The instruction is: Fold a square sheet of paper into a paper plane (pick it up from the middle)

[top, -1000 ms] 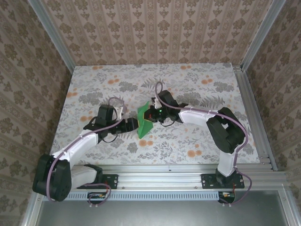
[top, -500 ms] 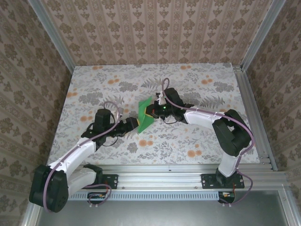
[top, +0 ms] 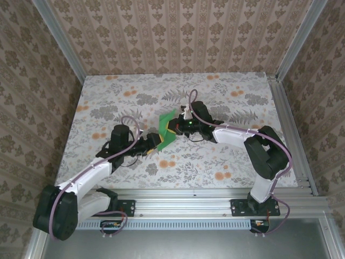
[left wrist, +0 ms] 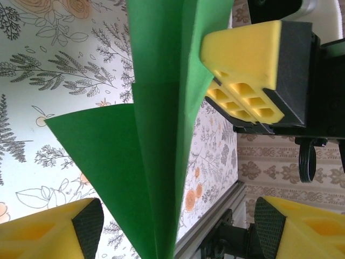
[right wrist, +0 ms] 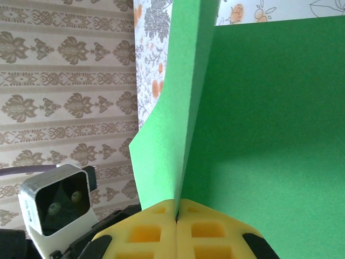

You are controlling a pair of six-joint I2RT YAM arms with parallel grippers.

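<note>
Progress, as judged from the present state:
- The sheet of paper (top: pixel 166 132) is held up over the middle of the table (top: pixel 232 156), on edge, with its long axis running from far-right to near-left in the top view.
- It is no longer a flat square. In the left wrist view a long narrow folded body is seen, with at least 2 layers overlapping and 1 triangular flap spreading to the side. A centre crease is judged to be made and some of the nose or wing folds begun.
- A slim, closed dart is not yet seen. The flap stands open and the layers are loose, so the wing folds and a final pressing are judged to be left.
- The right pincer (right wrist: pixel 177 208) is fully closed on the folded edge of the sheet, with the paper rising out from between its pads.
- The left pincer (left wrist: pixel 178 224) is spread wide, 1 finger on each side of the lower part of the sheet. Nothing is gripped. Whether either pad touches the paper cannot be told.

Surroundings:
- Patterned walls (top: pixel 178 38) enclose the cell on 3 sides, well apart from the work.
- An aluminium rail (top: pixel 188 197) carries both arm bases at the near edge.
- The 2 wrists are close together. The left arm's camera housing (right wrist: pixel 54 199) is seen just beside the right fingers, so contact between the pincers is judged the main obstruction.
- The right arm's cable loop (top: pixel 186 100) stands near the sheet's upper edge.
</note>
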